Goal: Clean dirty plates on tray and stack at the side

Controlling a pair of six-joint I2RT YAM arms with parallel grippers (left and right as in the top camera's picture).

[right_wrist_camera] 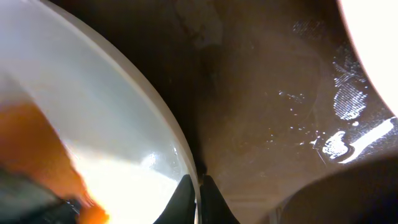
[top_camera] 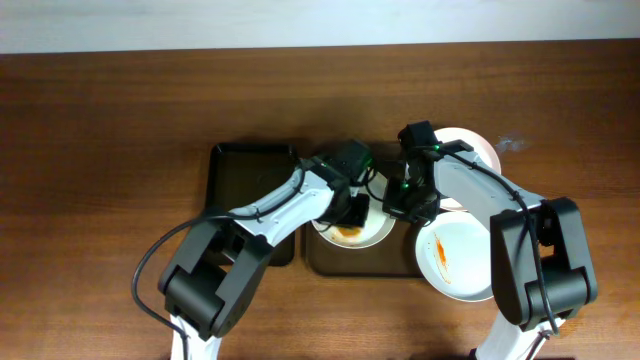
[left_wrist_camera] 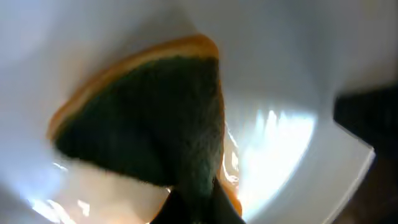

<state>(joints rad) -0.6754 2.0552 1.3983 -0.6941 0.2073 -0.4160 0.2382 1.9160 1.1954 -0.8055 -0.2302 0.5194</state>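
Starting nearest the arm bases: spotted a streaked plate (top_camera: 462, 262), white with an orange smear, parked at the right end of the brown tray (top_camera: 330, 265) with nothing touching it. Can't tell if fully on the tray or hanging over onto the counter (top_camera: 100, 120).

Moving in a bit, to the middle plate (top_camera: 365, 235) on the tray, smeared orange too. Left pincer (left_wrist_camera: 194, 202) clenched on a green-and-yellow sponge (left_wrist_camera: 143, 118), pressed flat into that dish. Right pincer (right_wrist_camera: 199, 190) clamped on the same rim, pinning it down against the tray. Looks like mid-scrub, with one more dirty one to go.

Further back at the far right, a third plate (top_camera: 478, 148), plain white, apparently done. Off to the far left, a narrower black tray (top_camera: 250, 165).

Handling guess: stiff, light, probably breakable, and slick once wet with sauce. Best grabbed by the thin rim, pinched from the side, never the glossy middle. Worth lifting slow and level for stacking, since likely to skate on the tray or slip out of a narrow pinch.
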